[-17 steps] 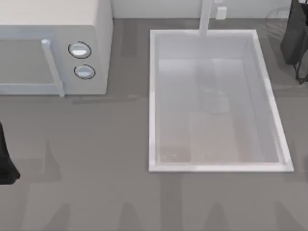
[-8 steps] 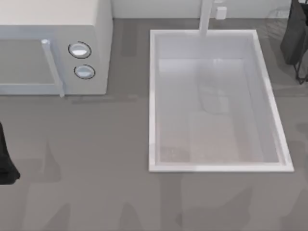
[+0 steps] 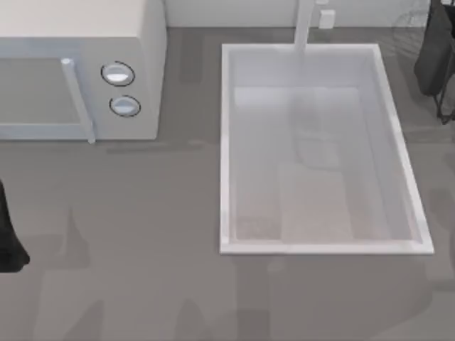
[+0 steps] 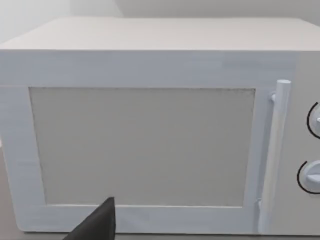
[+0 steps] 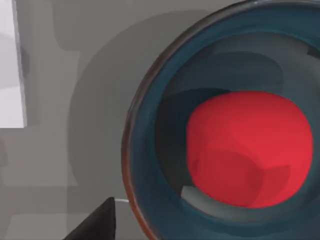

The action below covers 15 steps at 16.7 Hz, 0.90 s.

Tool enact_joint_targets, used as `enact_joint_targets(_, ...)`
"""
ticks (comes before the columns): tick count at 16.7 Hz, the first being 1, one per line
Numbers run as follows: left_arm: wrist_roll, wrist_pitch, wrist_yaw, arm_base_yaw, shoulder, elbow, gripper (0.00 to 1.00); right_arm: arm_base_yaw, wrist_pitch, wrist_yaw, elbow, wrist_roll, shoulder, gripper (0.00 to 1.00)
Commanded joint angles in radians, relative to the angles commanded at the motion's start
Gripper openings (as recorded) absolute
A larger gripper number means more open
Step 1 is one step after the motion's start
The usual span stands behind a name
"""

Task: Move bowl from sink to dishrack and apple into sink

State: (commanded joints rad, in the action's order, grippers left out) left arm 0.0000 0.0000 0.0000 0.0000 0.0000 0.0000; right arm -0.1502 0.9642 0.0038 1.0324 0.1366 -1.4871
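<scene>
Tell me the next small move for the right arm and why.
Probably lower the right gripper toward the small bright red apple. In the right wrist view it sits inside the round glossy blue bowl on the grey counter, while the large white rectangular sink holds nothing. The left arm faces the white microwave.

A kitchen — microwave (image 3: 78, 67) and white sink (image 3: 226, 156) set in a grey counter (image 3: 142, 213).
</scene>
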Motion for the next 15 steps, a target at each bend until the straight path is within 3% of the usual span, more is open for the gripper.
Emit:
enact_joint_targets(6,0.0,0.0,0.0,0.0,0.0,0.0,1.0,-0.016,0.111,-0.004,0.13,0.018,-0.172,1.0)
enact_joint_targets(15,0.0,0.0,0.0,0.0,0.0,0.0,1.0,-0.013,0.005,-0.008,0.066,0.015,-0.219,1.0)
